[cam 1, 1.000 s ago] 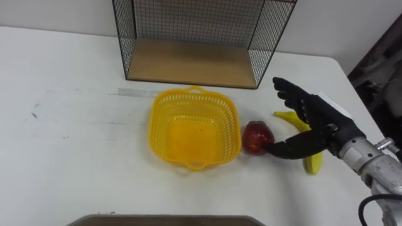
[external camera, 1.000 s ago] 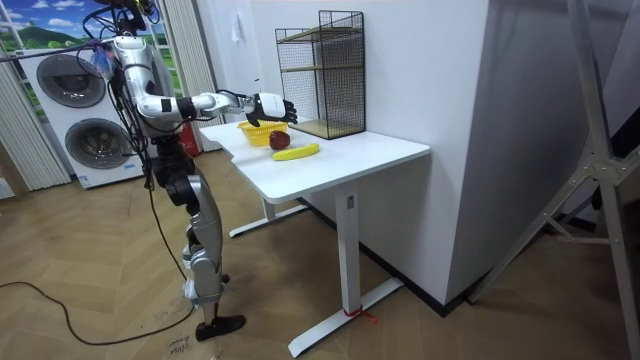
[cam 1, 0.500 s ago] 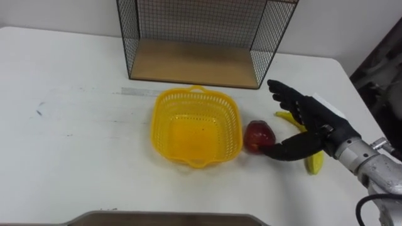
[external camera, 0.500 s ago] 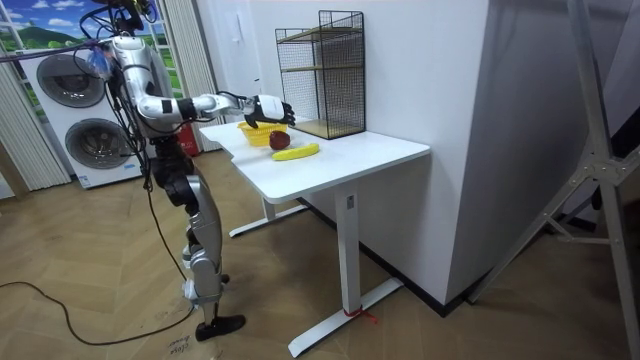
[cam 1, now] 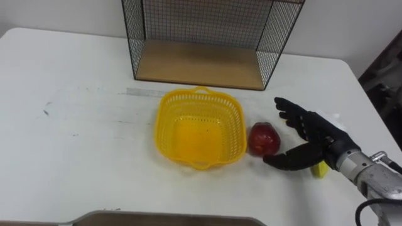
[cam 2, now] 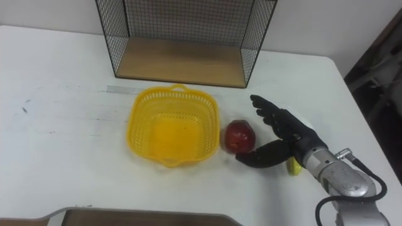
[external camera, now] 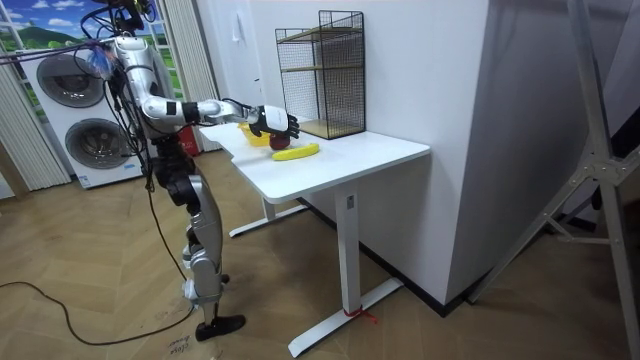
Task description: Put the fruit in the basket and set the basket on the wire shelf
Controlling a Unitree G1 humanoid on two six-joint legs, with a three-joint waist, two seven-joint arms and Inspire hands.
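Now apple (cam 1: 264, 138) sits betw. basket (cam 1: 162, 129) & right robot hand (cam 1: 316, 135), fingers spread.

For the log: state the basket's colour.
Yellow basket, clearest in the left eye view.

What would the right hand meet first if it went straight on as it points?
Probably the round red apple, close ahead of the open right hand, though depth is unclear; the yellow plastic mesh basket lies beyond.
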